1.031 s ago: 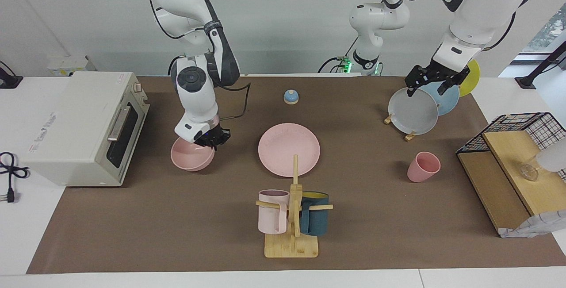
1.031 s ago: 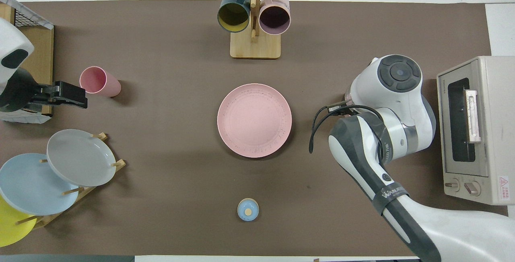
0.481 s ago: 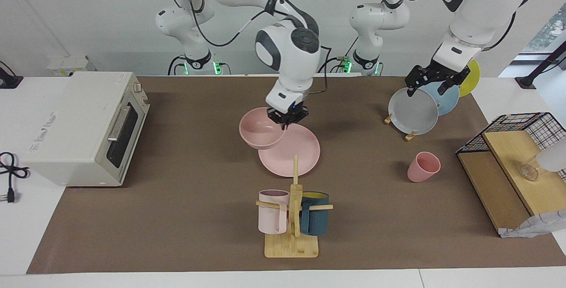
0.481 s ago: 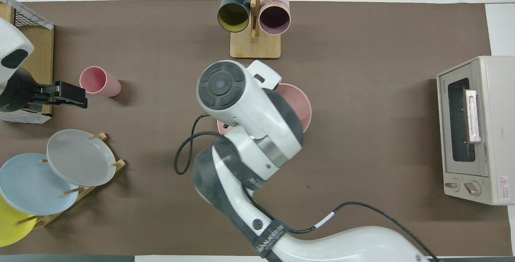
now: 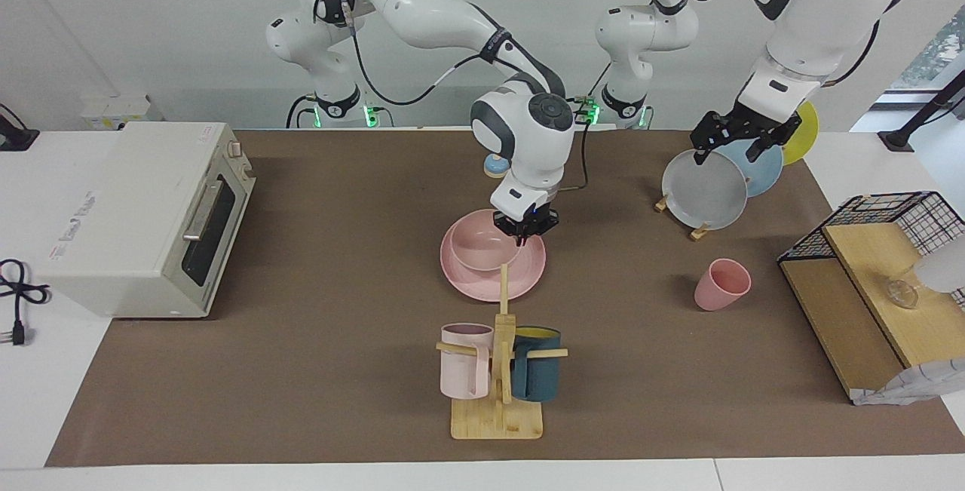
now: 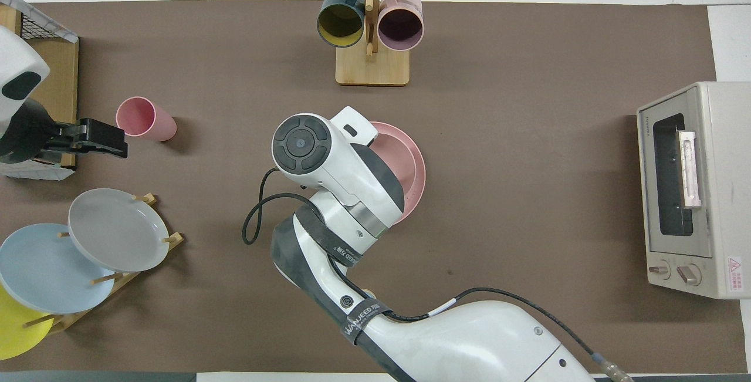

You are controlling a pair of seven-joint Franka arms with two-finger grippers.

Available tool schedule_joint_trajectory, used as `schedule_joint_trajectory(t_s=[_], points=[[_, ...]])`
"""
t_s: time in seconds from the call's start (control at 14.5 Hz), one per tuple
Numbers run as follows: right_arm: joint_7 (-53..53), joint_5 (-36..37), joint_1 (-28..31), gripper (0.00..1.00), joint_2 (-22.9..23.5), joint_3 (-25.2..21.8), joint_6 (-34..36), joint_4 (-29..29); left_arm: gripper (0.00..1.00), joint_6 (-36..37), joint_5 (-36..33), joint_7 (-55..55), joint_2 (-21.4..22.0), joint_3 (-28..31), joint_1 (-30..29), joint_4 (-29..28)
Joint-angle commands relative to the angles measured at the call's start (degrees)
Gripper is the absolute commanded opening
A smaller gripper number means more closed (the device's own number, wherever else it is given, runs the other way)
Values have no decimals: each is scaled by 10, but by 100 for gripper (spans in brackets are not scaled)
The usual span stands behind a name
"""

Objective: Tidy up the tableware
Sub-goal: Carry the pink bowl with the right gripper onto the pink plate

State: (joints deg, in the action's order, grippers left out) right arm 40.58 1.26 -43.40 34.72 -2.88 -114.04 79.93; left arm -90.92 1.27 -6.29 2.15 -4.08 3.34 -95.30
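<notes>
Surface (image 5: pixel 301 370): one, brown mat on top. One oven (image 5: pixel 143 216) at the right arm's end, one wire-and-wood shelf (image 5: pixel 867 280) at the left arm's end.

Arms: two. The right arm reaches to mid-surface. The right hand (image 5: pixel 525 225) is clenched on the rim of the bowl (image 5: pixel 482 248), on the side toward the left arm. The bowl sits in the plate (image 5: pixel 528 268), tilted a bit or just seated, can't tell which. In the overhead view the arm covers most of the bowl (image 6: pixel 399 165), and only an outer arc of the plate (image 6: pixel 419 176) shows.

The left arm waits. The left hand (image 5: pixel 742 145) is released, fingers spread, high beside the plate rack (image 5: pixel 697 233).

Plates: four in all, one pink (task) and three racked: grey (image 5: pixel 705 191), blue (image 5: pixel 765 167), yellow (image 5: pixel 807 129).

Bowl: one, pink.

Cup (image 5: pixel 722 284): one, pink, no handle, standing alone between the plate and the shelf, well apart from both hands.

Mugs: two on the wooden mug tree (image 5: pixel 499 400), pale pink (image 5: pixel 464 361) and teal (image 5: pixel 537 374), farther from the robots than the plate.

One small blue-domed bell (image 5: pixel 491 167), partly hidden by the right arm, nearer the robots than the plate.
</notes>
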Motion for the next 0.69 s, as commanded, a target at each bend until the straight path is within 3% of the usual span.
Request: schedule_joint_trajectory(t_s=[0.0,0.07,0.14,0.21,0.28,0.34,0.48,0.62], points=[[20,-8,1,0,-28,8,-15,37,100,7,-2,-4,7,1,0,0],[20,-7,2,0,-27,8,-15,34,100,7,-2,-4,6,1,0,0],[20,-6,5,33,-27,8,-9,29,100,7,-2,-5,6,1,0,0],[20,-7,5,73,-29,10,5,16,100,7,-2,-5,7,1,0,0],[20,-6,9,100,-24,11,46,-10,100,7,-2,-5,7,1,0,0],[17,-5,14,100,-21,11,74,-41,100,7,-2,-4,6,1,0,0],[-12,-1,48,100,-46,6,84,-50,100,7,-2,-4,6,1,0,0],[-130,-7,138,100,-106,9,122,-29,100,7,-2,-4,7,1,0,0]])
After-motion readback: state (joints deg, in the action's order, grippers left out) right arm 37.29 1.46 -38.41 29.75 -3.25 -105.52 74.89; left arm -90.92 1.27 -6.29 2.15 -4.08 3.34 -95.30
